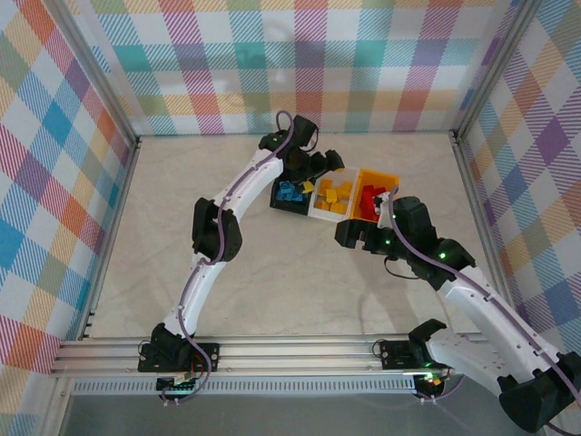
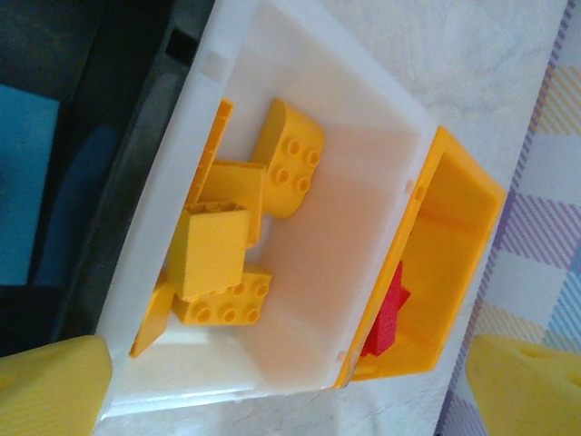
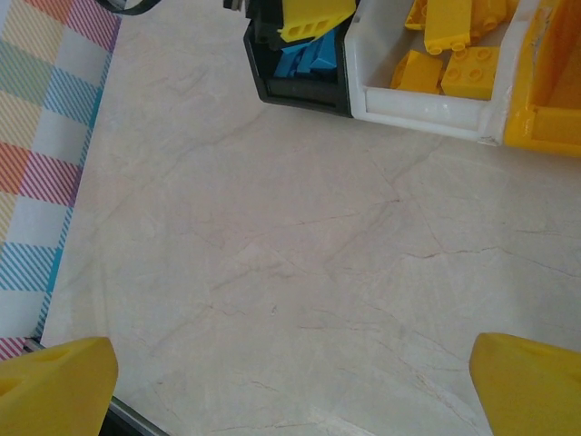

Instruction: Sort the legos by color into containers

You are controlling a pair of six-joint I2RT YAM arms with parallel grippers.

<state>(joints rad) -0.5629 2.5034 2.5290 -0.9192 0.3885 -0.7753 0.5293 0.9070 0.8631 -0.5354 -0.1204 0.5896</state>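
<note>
Legos (image 2: 218, 250) lie color-sorted in three bins (image 2: 363, 100); left tool (image 2: 290, 386), right tool (image 3: 290, 386) spread apart.

White bin (image 2: 363, 118), yellow legos (image 2: 218, 263), pastel plaid walls (image 1: 272, 64).

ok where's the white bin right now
Top view: the white bin sits just right of centre, wedged between the black bin on its left and the orange bin on its right.

Robot lab cell; plaid backdrop walls (image 1: 300, 64); aluminium rail (image 1: 290, 350); marbled tabletop (image 1: 300, 282).
</note>
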